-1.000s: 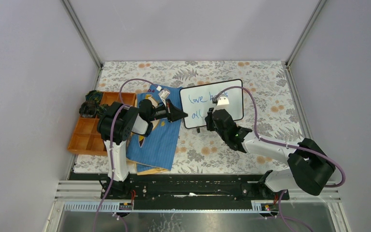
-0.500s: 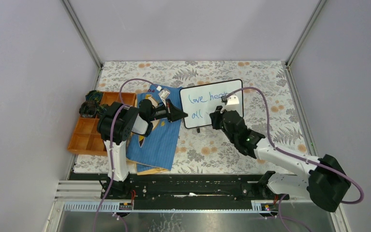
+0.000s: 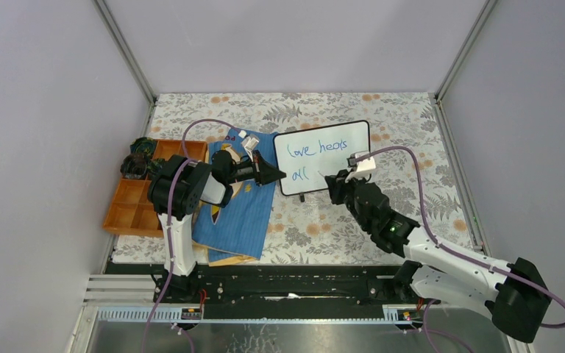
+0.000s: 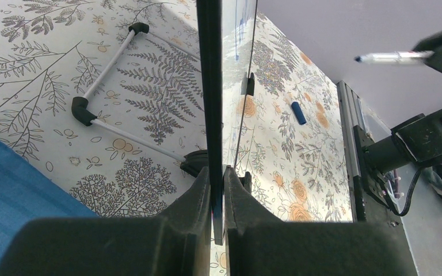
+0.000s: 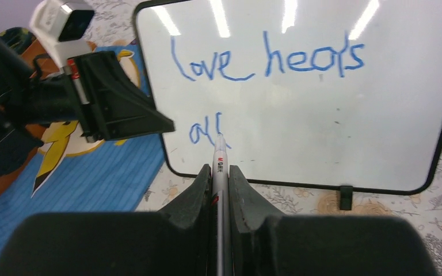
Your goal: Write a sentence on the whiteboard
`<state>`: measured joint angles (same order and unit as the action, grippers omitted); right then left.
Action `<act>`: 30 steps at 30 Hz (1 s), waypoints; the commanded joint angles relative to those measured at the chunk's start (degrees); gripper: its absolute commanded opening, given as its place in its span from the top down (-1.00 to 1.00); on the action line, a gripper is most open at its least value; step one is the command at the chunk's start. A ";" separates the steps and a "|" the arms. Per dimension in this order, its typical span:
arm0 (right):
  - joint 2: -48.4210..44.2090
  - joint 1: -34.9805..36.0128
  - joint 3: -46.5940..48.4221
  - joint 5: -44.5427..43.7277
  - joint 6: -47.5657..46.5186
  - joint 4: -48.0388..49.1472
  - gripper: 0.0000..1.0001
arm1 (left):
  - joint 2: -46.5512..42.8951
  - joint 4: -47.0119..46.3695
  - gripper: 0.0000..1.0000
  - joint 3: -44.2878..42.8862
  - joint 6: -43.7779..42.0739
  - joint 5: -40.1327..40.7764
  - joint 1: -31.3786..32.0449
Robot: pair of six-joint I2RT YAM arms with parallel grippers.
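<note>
The whiteboard point(image 3: 338, 168) stands tilted on its small black feet at mid table. The sentence point(image 3: 316, 149) reads "love heals" with "all" below it in blue; it also shows in the right wrist view point(image 5: 267, 62). My left gripper point(image 3: 279, 175) is shut on the whiteboard's left edge point(image 4: 210, 86), one finger on each side of the frame. My right gripper point(image 3: 332, 181) is shut on a silver marker point(image 5: 219, 158) in front of the board's lower edge. The marker tip points just right of "all" and seems slightly off the surface. The marker also shows in the left wrist view point(image 4: 391, 57).
A blue cloth lies left of the board under my left arm. An orange compartment tray point(image 3: 134, 202) sits at the table's left edge. A small blue cap point(image 4: 299, 112) lies on the floral tablecloth in front of the board.
My right gripper has drawn back with the marker from in front of "heals" toward the board's lower edge, uncovering the word. The left arm and board have not moved.
</note>
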<state>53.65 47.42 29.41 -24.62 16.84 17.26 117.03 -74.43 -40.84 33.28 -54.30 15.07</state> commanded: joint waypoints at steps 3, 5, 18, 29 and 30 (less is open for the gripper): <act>3.83 9.68 3.58 -8.28 -8.01 7.17 1.00 | 2.59 10.54 1.00 0.29 -5.86 4.21 0.28; 5.66 10.96 5.07 -9.14 -8.80 8.07 1.00 | 2.54 10.45 1.00 0.32 -5.86 4.21 0.29; 13.59 9.65 2.81 -21.68 0.65 8.05 1.00 | 2.56 10.29 1.00 0.45 -5.88 4.29 0.22; 8.15 4.51 -1.92 -14.83 6.54 4.98 1.00 | 2.63 10.07 1.00 0.37 -5.86 4.12 0.18; 7.94 4.30 -2.19 -14.32 6.48 5.21 1.00 | 2.67 10.09 1.00 0.40 -5.86 4.16 0.22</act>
<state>63.92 52.93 27.79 -40.77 20.80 21.21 117.01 -73.97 -41.15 33.26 -54.70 15.07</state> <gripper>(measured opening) 0.162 0.133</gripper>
